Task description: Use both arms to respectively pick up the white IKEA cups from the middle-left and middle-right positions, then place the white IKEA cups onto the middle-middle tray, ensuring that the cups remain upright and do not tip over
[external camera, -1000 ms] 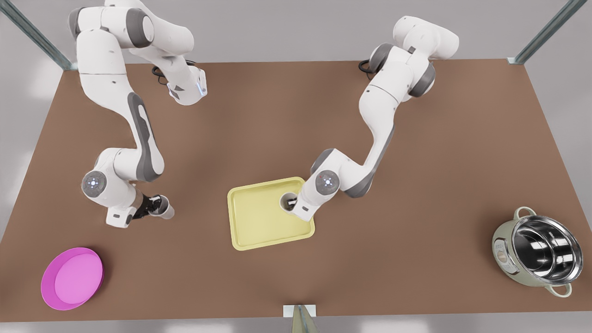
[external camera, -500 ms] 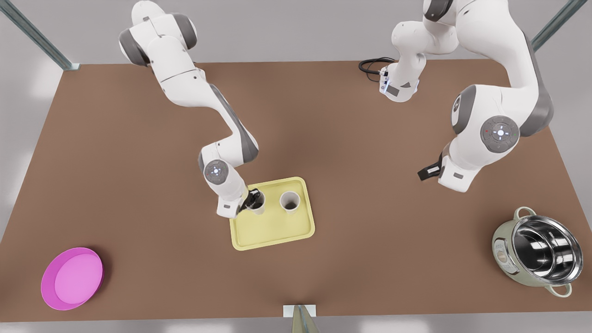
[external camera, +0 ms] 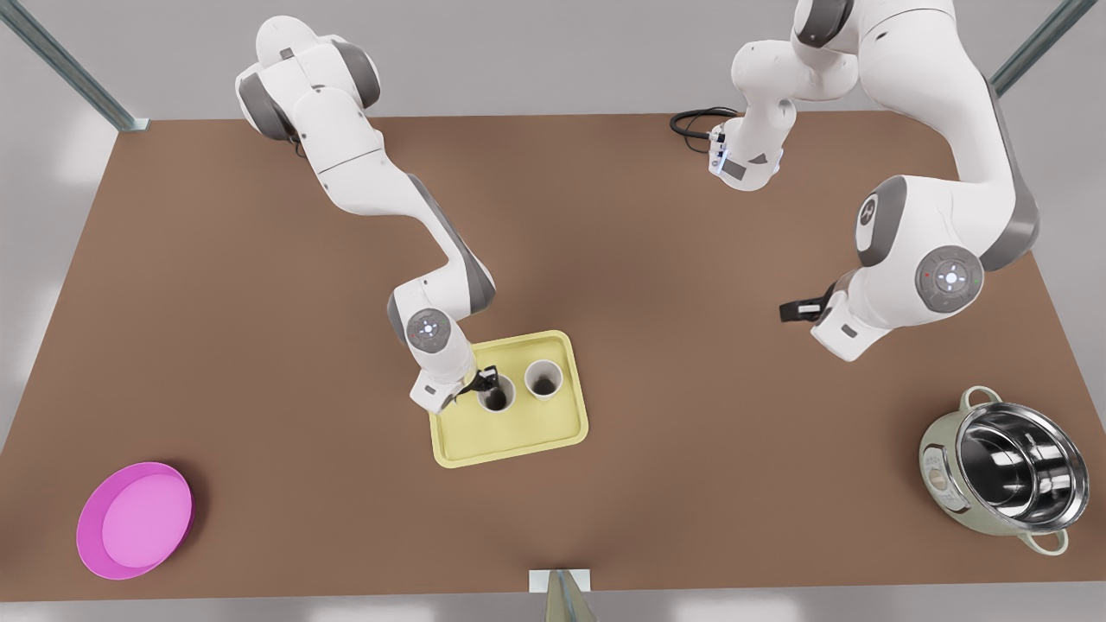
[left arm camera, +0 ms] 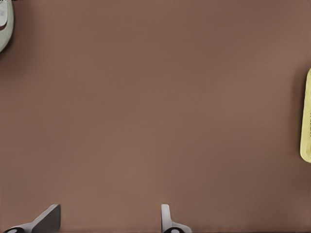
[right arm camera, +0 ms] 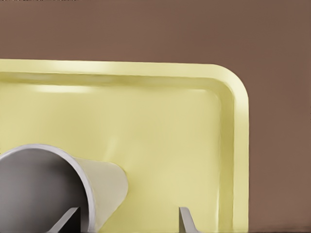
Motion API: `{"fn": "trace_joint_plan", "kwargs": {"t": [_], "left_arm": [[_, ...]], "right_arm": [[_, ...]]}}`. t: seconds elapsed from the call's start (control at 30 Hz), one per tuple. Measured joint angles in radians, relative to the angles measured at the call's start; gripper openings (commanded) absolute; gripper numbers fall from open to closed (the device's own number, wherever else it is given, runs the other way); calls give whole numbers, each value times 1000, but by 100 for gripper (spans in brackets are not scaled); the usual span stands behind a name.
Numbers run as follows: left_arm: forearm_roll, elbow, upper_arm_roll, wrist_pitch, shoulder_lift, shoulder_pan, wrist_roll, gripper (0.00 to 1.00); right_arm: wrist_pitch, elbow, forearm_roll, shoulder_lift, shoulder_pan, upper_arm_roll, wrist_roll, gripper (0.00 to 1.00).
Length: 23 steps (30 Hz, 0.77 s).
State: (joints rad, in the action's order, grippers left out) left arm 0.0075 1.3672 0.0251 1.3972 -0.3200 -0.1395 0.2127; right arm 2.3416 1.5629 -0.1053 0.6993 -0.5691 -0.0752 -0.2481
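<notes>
Our right gripper's [right arm camera: 127,213] fingers are spread, straddling the near wall of one small plain white tapered cup [external camera: 497,396]. One finger [right arm camera: 68,219] sits inside the dark mouth and the other [right arm camera: 186,219] outside over the pale yellow rectangular tray [external camera: 518,436]. They are not pinching it, so we judge this cup set down and let go, upright on the tray floor. The second identical white cup [external camera: 543,377] stands upright just beside it, towards the front view's right, also inside the low rim; the two are apart.

Our left gripper [external camera: 791,309] waits well away over the bare brown worktop [external camera: 605,242], its fingers [left arm camera: 165,216] spread on nothing, clear of the tray so the arms do not crowd each other.

To finish, we should lift the right gripper straight up; a sideways drag could catch the rim and tip the cup.
</notes>
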Motion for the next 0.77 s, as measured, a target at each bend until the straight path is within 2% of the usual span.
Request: {"fn": "trace_joint_plan", "kwargs": {"t": [0.2, 0.3, 0.37, 0.43, 0.53, 0.6, 0.67, 0.77], "left_arm": [[-5, 0, 7, -6, 2, -12, -65, 100], [-6, 0, 8, -9, 3, -20, -86, 100], [-6, 0, 8, -10, 4, -22, -98, 100], [-2, -1, 9, -14, 8, -20, -109, 100], [27, -1, 27, -20, 21, -18, -123, 100], [36, -2, 30, -24, 22, -19, -132, 100], [41, -1, 30, -28, 23, -14, -139, 100], [46, -1, 30, -37, 23, -14, -149, 100]], "right_arm": [[-33, 15, -32, -40, 12, -4, -48, 100], [-100, 11, -39, -142, 29, -5, -61, 100], [-194, -56, -37, -203, 70, -9, -53, 100], [-285, -101, 64, -218, 112, -21, -37, 100], [-400, -219, 146, -233, 255, -43, 24, 100], [-506, -220, 203, -368, 294, -24, 65, 100], [-592, -142, 237, -509, 336, 2, 101, 100], [-677, -78, 253, -593, 388, 47, 145, 100]]}}
